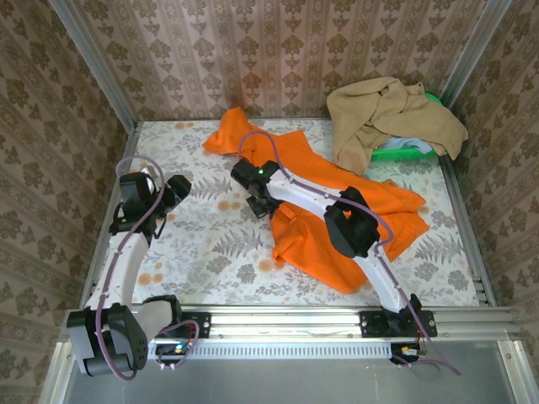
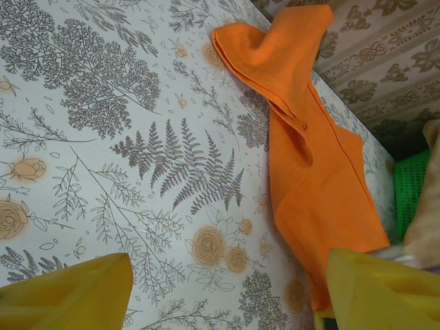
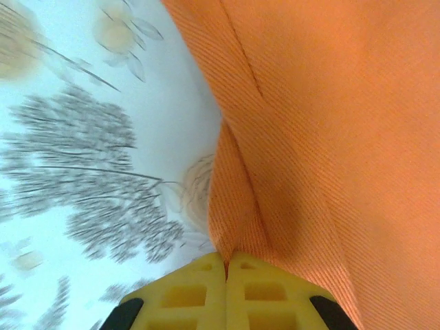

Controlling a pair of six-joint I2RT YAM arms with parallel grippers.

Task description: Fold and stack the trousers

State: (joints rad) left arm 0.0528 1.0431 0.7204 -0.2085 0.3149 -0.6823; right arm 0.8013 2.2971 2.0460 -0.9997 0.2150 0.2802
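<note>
Trousers (image 1: 307,248): orange, rumpled, lying on the desk (image 1: 202,244), centre to right. The long axis runs diagonally. The narrow end points far-left and reaches the back wall. The broad, bunched end lies near-right, toward the desk's right side. In the left wrist view the narrow leg lies folded over itself, its tip lifted against the wallpaper.

Right jaws: closed tight at the trousers' left edge, with a fold of fabric pinched at the tips.

Left jaws: wide apart with nothing between them, over bare desk left of the trousers.

Tan garment (image 1: 392,114) heaped over a green basket (image 1: 404,153) in the far-right corner.
</note>
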